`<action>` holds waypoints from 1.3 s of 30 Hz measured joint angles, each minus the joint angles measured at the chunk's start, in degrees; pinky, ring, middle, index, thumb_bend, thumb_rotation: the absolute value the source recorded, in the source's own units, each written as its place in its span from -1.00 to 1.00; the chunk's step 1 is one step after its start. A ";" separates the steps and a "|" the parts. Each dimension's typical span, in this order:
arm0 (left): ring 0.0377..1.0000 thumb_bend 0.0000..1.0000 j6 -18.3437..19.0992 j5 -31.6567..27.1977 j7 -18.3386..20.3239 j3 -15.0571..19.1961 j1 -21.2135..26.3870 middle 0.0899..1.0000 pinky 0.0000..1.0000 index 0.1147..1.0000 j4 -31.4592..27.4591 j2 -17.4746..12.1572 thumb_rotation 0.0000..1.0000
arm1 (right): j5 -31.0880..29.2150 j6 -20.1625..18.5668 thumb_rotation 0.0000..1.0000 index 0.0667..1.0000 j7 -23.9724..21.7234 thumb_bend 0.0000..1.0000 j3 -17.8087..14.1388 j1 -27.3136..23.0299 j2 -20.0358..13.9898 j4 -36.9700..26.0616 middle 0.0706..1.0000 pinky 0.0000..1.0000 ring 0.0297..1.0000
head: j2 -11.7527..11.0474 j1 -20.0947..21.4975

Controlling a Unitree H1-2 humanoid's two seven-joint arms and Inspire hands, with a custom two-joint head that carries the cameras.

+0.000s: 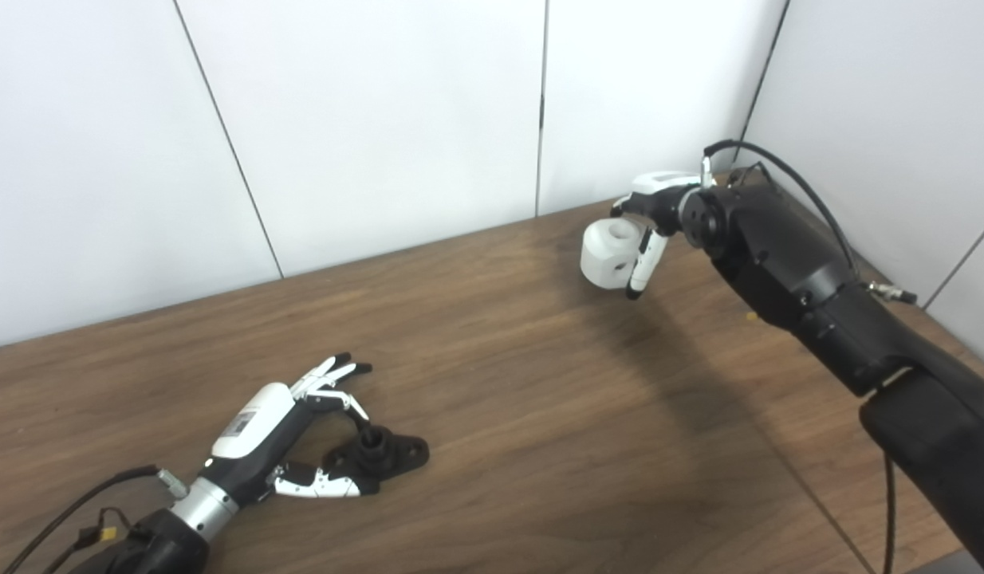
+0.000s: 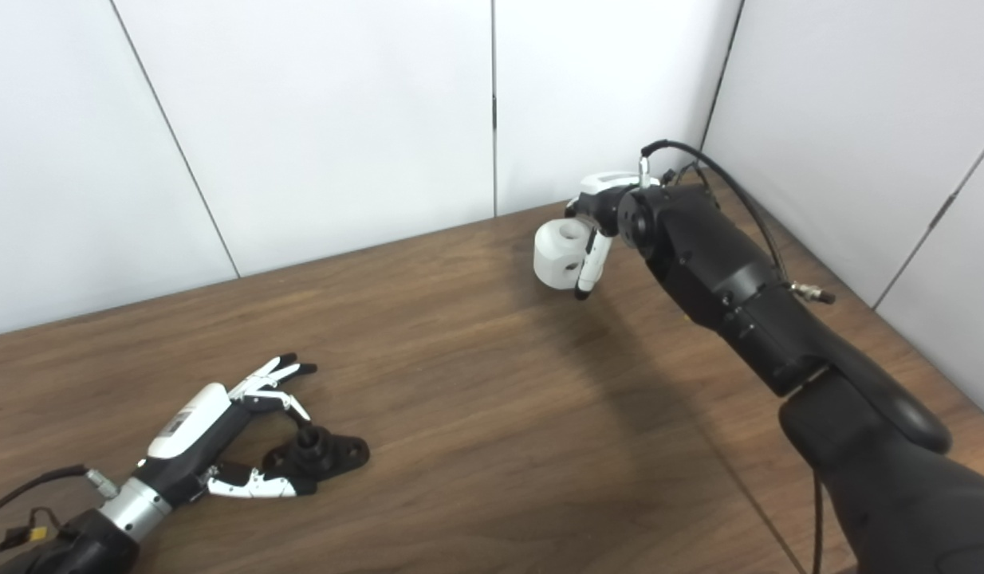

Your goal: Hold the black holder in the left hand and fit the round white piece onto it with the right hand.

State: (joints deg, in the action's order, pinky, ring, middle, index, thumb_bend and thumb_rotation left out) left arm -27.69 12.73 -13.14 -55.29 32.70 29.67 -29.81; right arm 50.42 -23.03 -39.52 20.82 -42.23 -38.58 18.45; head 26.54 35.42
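White panel walls (image 1: 364,119) behind, brown wood table (image 1: 540,414) under everything, nothing else on it that I can see.

R side: my right hand (image 1: 655,215) is up off the table near the back-right corner, fingers wrapped on the round white piece (image 1: 612,253). One finger runs down its right face, rest are behind it so can't see full wrap. Bore faces up/toward cam, side hole visible too. Looks like a grasp pose: piece still on the table and bore kept unobstructed so it can go down over the post w/o regrip.

L side: my left hand (image 1: 301,430) is low at the table, front-left. Fingers spread apart, thumb along the near side, upper fingers arched over the far side of the black holder (image 1: 378,456). Holder sits flat on the table, post pointing up, between thumb and fingers. Thumb tip looks touching or just beside its base; can't tell if fingers have contact. Not gripped, not lifted imo.

White piece is well apart from holder, up and to the right across the table. Next call: close L on holder first, then bring R over.
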 measured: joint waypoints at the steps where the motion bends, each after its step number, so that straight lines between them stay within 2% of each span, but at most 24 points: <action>1: 1.00 0.05 0.00 0.00 0.00 0.00 0.00 0.84 0.91 -0.17 0.00 0.00 -0.88 | -0.02 0.04 -0.45 0.83 0.13 0.81 -0.01 -0.06 0.00 0.19 0.97 1.00 1.00 | 0.00 0.00; 15: 1.00 0.05 0.00 0.00 0.00 0.00 -0.04 0.85 0.89 -0.17 -0.06 -0.05 -0.88 | -1.45 1.09 -0.47 0.73 3.95 0.74 0.08 -0.34 1.23 1.99 0.91 1.00 0.97 | 0.26 -0.70; 19: 1.00 0.05 0.00 0.00 -0.02 0.00 -0.04 0.86 0.90 -0.17 -0.10 -0.06 -0.88 | -1.36 2.17 -0.50 0.46 5.18 0.69 0.63 -0.34 1.42 1.99 0.83 0.91 0.90 | 0.35 -0.79; 23: 1.00 0.05 0.00 0.00 -0.02 0.02 -0.05 0.86 0.90 -0.17 -0.13 -0.07 -0.88 | -1.00 3.60 -0.64 0.15 8.09 0.66 0.67 -0.27 1.42 1.96 0.67 0.80 0.80 | 0.62 -0.88; 24: 1.00 0.05 0.00 0.00 -0.02 0.03 -0.06 0.86 0.90 -0.17 -0.14 -0.08 -0.88 | -0.91 4.12 -0.68 0.03 8.93 0.36 0.66 -0.24 1.41 1.97 0.66 0.80 0.79 | 0.62 -0.88; 25: 1.00 0.05 0.00 0.00 -0.03 0.02 -0.07 0.86 0.90 -0.17 -0.14 -0.08 -0.88 | -0.76 4.76 -0.70 -0.04 9.99 0.18 0.66 -0.16 1.41 1.97 0.63 0.78 0.76 | 0.62 -0.88; 27: 1.00 0.05 0.00 0.00 -0.03 0.02 -0.07 0.86 0.90 -0.17 -0.15 -0.08 -0.88 | -0.50 5.73 -0.71 -0.09 11.45 0.08 0.67 0.05 1.41 1.97 0.61 0.79 0.74 | 0.88 -0.97; 32: 1.00 0.05 0.00 -0.02 -0.03 0.10 -0.15 0.87 0.90 -0.17 -0.26 -0.16 -0.88 | -0.04 7.68 -0.73 -0.11 13.42 0.05 0.67 0.67 1.30 1.93 0.52 0.79 0.68 | 1.14 -1.05; 39: 1.00 0.05 0.00 -0.07 -0.03 0.09 -0.16 0.87 0.88 -0.17 -0.31 -0.19 -0.88 | 1.83 9.67 -0.73 -0.11 16.65 0.05 0.67 1.98 0.68 1.29 0.44 0.59 0.57 | 1.49 -1.05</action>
State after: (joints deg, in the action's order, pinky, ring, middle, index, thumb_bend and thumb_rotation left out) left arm -27.69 12.66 -13.17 -55.20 32.55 29.36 -30.00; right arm 52.25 -13.36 -22.87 21.49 -40.25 -37.89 19.74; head 28.04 34.37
